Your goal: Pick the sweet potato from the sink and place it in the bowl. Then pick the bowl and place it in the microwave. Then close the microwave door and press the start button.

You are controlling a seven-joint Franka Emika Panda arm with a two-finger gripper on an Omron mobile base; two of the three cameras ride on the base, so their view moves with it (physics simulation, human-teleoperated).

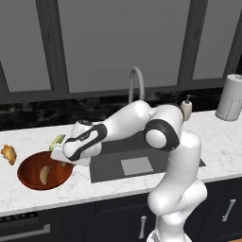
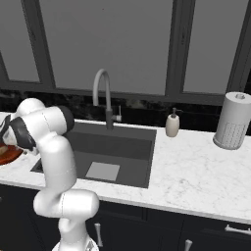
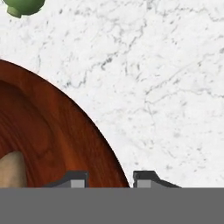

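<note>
1. The sweet potato [image 1: 44,175] already sat inside the bowl [image 1: 33,176], left of the sink [image 1: 137,165], so that step looked done.
2. The gripper [image 3: 110,179] straddled the bowl's rim, one fingertip inside and one outside, partly open and not visibly clamped, probably lining up to lift it.
3. No readable labels anywhere, as far as I could tell.

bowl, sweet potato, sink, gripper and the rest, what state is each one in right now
sweet potato: lying in the bowl
bowl: on the counter left of the sink, rim between the finger tips
sink: nothing in it, faucet dry
gripper: straddling the bowl's rim, one tip inside, one outside
paper towel roll: upright
soap dispenser: upright
</note>
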